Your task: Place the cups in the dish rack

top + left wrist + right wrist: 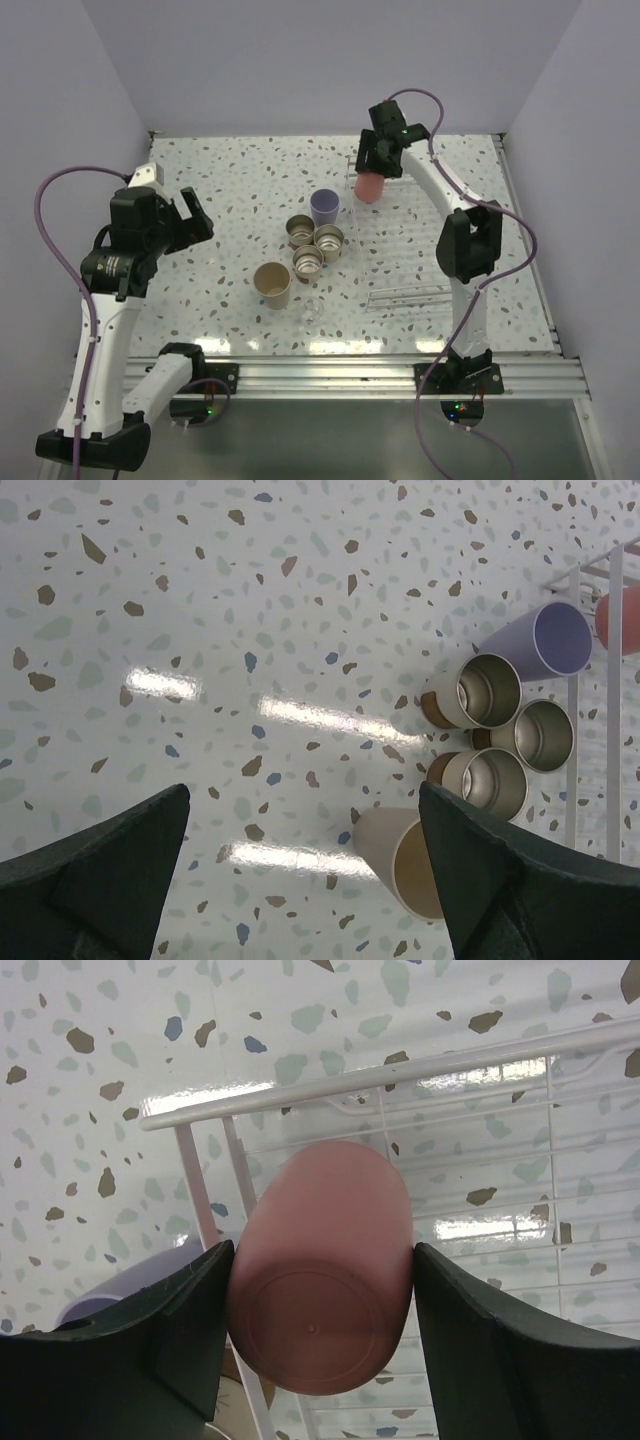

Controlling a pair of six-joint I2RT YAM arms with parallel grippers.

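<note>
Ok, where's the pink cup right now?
Top view, right of centre: the pink cup is held in the right gripper above the rack's far-left corner, just right of the lavender cup.

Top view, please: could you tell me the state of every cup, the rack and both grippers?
Pink cup: gripped, raised.
Lavender cup: upright on table.
Tan cup: upright on table.
Beige cups: upright, clustered on table.
Rack: holds no cup.
Left gripper: open, empty.
Right gripper: shut on pink cup.

We see the pink-red cup [369, 187] at the far-left corner of the dish rack [410, 293]. The lavender cup [324, 207], three beige cups [314, 243] and tan cup [272, 284] stand upright left of it.
</note>
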